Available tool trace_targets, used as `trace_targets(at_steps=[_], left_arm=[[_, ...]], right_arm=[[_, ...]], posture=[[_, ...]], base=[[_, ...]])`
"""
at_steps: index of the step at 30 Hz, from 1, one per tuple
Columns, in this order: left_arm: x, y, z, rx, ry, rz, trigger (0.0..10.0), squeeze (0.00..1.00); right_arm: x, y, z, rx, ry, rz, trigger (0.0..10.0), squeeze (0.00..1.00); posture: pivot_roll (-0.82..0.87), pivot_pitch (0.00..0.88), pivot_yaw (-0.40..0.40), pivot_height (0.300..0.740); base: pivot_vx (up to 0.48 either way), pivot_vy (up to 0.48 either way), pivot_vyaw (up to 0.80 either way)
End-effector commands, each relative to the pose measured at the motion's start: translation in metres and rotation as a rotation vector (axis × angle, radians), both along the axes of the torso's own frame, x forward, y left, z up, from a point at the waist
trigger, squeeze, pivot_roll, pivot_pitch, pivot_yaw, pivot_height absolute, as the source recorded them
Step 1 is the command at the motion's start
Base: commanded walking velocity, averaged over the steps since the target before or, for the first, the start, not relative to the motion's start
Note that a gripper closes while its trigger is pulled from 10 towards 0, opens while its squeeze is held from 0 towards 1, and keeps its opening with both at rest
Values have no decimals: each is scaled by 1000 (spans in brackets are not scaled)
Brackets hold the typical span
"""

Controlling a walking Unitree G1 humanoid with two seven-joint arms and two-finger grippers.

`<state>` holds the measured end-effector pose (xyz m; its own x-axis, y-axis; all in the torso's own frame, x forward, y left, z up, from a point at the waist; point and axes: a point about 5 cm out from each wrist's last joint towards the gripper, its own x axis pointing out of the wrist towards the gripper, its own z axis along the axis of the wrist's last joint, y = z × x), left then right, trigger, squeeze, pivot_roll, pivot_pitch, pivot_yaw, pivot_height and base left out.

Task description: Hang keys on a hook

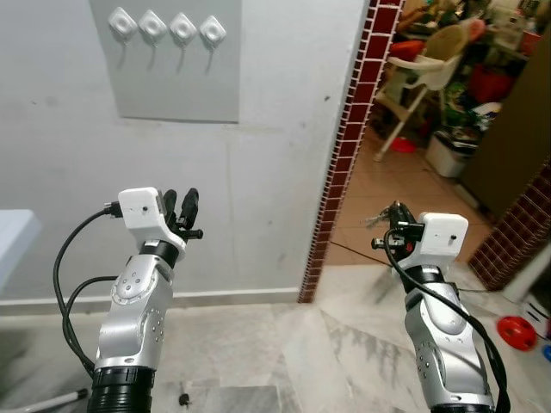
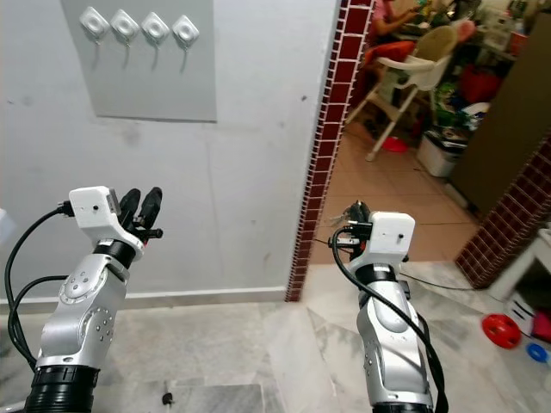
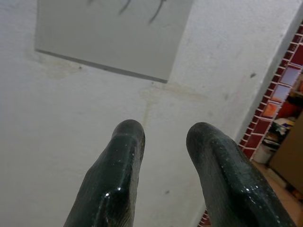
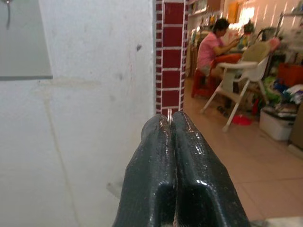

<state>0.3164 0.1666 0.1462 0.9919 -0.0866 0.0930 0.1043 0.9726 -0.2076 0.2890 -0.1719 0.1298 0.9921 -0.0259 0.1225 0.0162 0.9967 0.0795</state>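
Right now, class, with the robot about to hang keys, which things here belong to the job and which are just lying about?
Belongs to the job:
right gripper, shut on a thin metal piece, probably the keys
four white hooks on the grey board
left gripper, open

Just lying about:
white high chair
red disc
seated person

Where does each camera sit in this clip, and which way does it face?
Left eye: on the head, facing the white wall and hook panel; both arms show.
Right eye: beside it, same scene, shifted.
Left wrist: along the open left hand, toward the panel's lower edge.
Right wrist: along the shut right hand, metal glinting at its tips, toward the brick pillar.
Shared: both wrist views catch wall, panel and bricks.
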Motion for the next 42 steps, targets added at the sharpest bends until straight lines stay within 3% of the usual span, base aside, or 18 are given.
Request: trace_targets(at_steps=[1, 29, 42], left_arm=[[4, -5, 7, 12, -7, -22, 10000, 0], [13, -5, 13, 44, 20, -102, 10000, 0], [25, -10, 16, 35, 17, -143, 10000, 0]], right_arm=[[-2, -6, 4, 18, -12, -32, 10000, 0], [-12, 2, 4, 26, -42, -61, 10000, 0], [-13, 2, 8, 10, -67, -51, 10000, 0]], posture=[[114, 6, -36, 740], [76, 35, 64, 740], [41, 16, 93, 740]], base=[[0, 0, 0], [0, 0, 0], [0, 0, 0]])
